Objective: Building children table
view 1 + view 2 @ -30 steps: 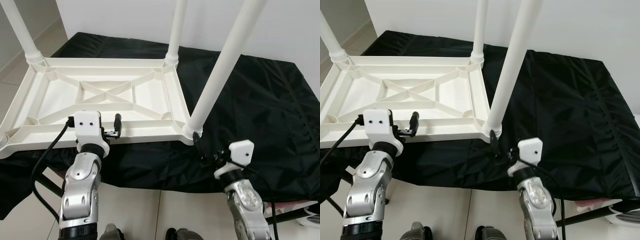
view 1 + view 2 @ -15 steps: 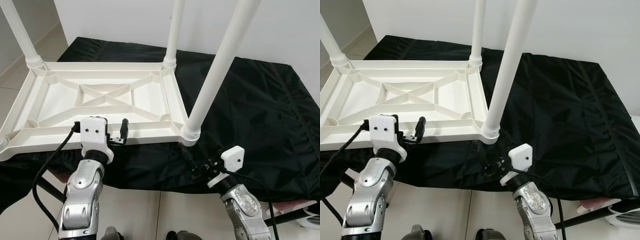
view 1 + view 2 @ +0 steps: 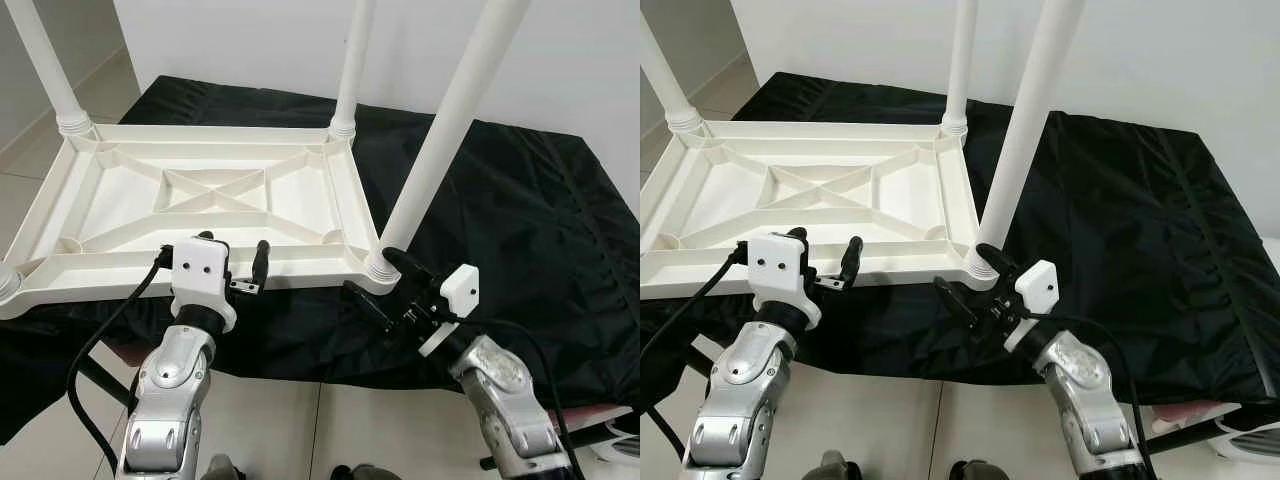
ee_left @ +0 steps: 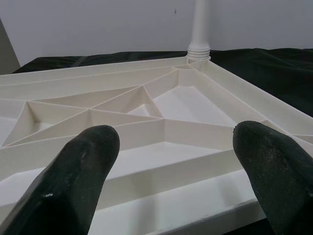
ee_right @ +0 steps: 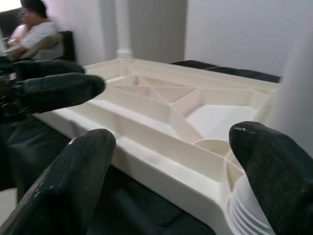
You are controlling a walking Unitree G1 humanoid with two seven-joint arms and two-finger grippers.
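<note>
Here, you had the white children's table (image 3: 210, 190) lying upside down on the black cloth (image 3: 520, 210), legs up. Your left gripper (image 3: 235, 265) stood spread wide at its near rim, grasping nothing. Your right gripper (image 3: 385, 285) was likewise spread, beside the near right leg (image 3: 440, 130) base.

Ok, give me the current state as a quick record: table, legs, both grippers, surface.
table: white tabletop lying upside down, ribbed underside up
legs: near-right leg, far-right leg and far-left leg standing upright in corner sockets
left gripper: open, at the near edge of the tabletop
right gripper: open, at the base of the near-right leg
surface: black cloth under the tabletop
</note>
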